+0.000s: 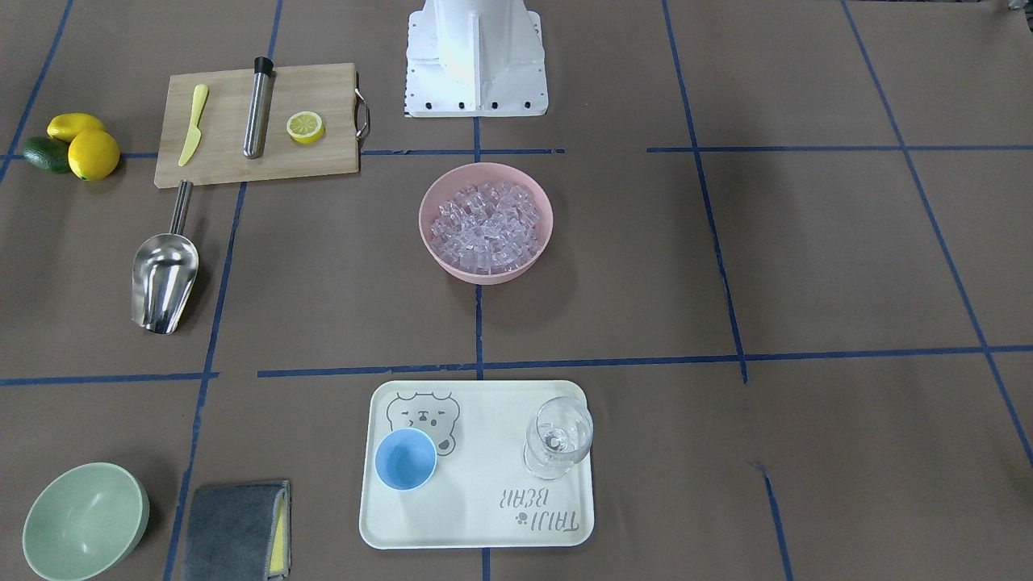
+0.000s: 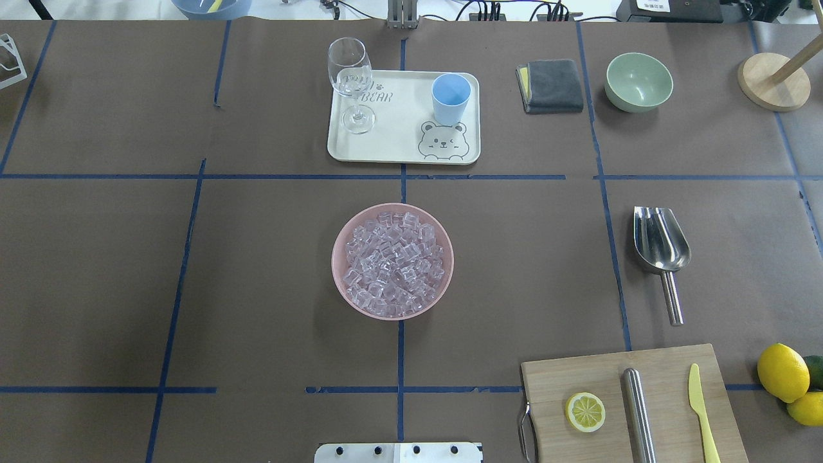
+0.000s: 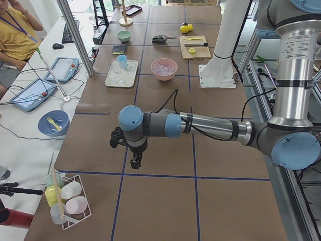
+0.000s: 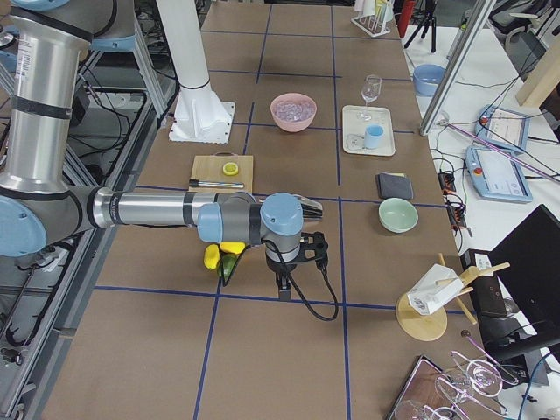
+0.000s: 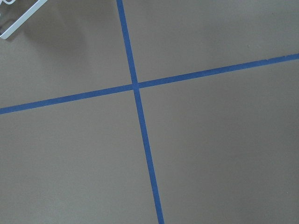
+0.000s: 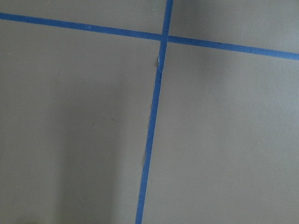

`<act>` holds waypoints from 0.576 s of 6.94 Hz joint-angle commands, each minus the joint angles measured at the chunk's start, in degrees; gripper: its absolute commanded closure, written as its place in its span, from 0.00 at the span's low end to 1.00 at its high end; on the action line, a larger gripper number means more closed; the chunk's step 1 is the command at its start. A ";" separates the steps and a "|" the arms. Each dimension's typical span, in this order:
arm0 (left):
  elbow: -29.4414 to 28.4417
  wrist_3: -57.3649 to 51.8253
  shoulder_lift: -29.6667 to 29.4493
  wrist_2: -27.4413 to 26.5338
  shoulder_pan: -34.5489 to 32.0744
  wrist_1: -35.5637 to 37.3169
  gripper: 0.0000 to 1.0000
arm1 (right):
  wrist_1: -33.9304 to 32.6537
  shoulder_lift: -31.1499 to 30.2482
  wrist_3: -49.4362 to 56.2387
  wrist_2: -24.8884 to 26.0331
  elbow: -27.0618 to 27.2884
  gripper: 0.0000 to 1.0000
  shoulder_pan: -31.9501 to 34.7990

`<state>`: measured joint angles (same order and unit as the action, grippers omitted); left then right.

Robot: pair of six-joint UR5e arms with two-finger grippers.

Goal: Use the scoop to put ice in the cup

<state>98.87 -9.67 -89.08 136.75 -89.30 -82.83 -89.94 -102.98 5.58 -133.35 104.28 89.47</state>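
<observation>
Each arm stretches out level. The left hand [image 3: 135,161] and the right hand [image 4: 283,287] point straight down. Their finger spacing cannot be told.

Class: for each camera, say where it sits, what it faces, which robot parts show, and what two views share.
Front-facing: across the table, facing the robot; base shows.
Overhead: above the robot, looking down; base edge.
Left: table's left end; left arm near.
Right: table's right end; right arm near.
Left wrist: down at blue tape; no body.
Right wrist: likewise.
Shared: front-facing and overhead show the ice in the pink bowl from opposite sides.
</observation>
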 commanded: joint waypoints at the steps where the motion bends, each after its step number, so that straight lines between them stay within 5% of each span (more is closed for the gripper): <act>1: 0.27 -0.35 -0.13 0.09 0.00 -0.31 0.00 | 0.20 0.49 -0.13 -0.24 -0.92 0.00 -0.09; 4: 1.06 0.08 -0.92 -0.34 0.35 -2.06 0.00 | 0.38 1.02 -0.30 -0.24 0.13 0.00 -0.17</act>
<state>99.98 -9.88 -89.59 136.58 -89.14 -83.94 -89.55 -102.25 5.37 -133.67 104.21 89.36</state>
